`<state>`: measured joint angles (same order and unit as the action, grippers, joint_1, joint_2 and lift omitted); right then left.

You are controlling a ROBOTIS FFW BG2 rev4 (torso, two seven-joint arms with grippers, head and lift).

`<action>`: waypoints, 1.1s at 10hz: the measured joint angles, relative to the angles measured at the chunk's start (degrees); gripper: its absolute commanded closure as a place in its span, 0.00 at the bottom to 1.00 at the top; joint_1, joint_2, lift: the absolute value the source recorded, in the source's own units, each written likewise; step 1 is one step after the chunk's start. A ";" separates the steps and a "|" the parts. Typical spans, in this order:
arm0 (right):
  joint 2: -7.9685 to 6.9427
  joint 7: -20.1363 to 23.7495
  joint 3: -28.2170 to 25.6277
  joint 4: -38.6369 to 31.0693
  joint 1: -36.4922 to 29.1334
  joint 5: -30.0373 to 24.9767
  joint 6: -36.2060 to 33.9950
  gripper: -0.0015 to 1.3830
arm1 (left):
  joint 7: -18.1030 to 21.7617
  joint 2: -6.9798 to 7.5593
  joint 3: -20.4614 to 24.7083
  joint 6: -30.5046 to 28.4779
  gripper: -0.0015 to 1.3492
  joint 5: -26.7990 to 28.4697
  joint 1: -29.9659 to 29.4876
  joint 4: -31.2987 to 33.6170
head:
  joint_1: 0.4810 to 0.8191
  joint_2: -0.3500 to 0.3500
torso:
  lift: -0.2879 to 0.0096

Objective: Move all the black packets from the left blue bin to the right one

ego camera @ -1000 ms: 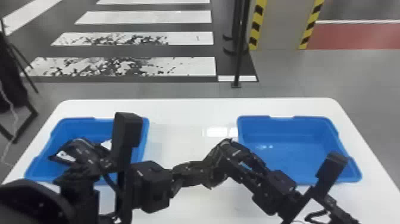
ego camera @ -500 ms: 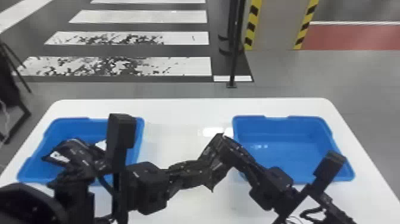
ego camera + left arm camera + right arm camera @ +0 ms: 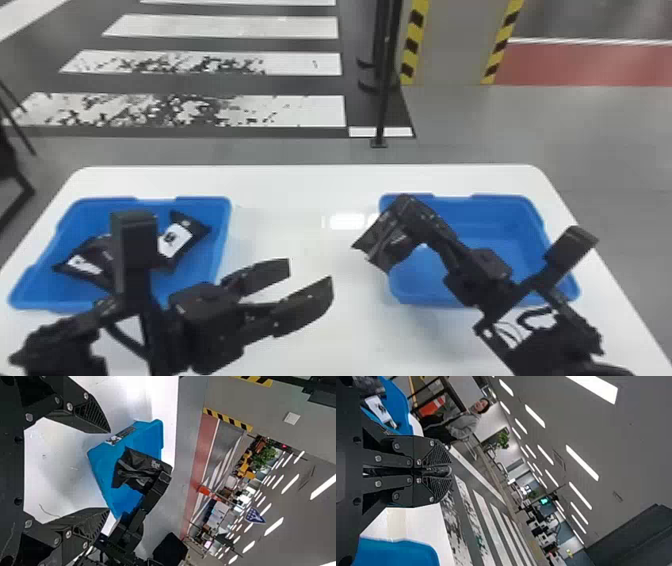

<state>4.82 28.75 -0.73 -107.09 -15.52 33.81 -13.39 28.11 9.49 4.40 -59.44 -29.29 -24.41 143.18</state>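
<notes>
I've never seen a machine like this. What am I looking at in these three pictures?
It is a robot with two black arms. The wide picture comes from its head, looking forward and down. The other two come from cameras on its left and right wrists and are turned on their side, so the room looks tipped over.

On the white table stand two blue tubs: a left bin with black packets with white labels in it, and a right bin.

Each arm ends in two flat fingers. The left gripper is open, with nothing between its fingers. The right gripper is closed on a dark packet, by the right bin's left edge in the head picture.
</notes>
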 measured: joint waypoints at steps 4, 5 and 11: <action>2.76 -1.86 -3.49 22.16 11.56 -2.64 5.00 0.92 | 0.01 -2.38 6.29 3.47 0.09 -1.33 -8.16 2.57 | 0.63 0.33 | 0.50; 3.18 -2.85 -4.21 26.20 13.22 -3.37 7.05 0.88 | 0.01 -2.98 7.52 4.17 0.09 -1.25 -8.42 2.63 | 0.63 0.31 | 0.50; 1.92 -8.71 -5.44 8.75 -1.00 -11.71 16.63 0.08 | 0.09 -3.34 15.68 5.69 0.09 4.67 -5.92 2.38 | 0.63 0.41 | 0.50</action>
<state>6.74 20.04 -6.17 -98.34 -16.52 22.11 3.24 28.20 6.15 20.08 -53.75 -24.61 -30.33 145.56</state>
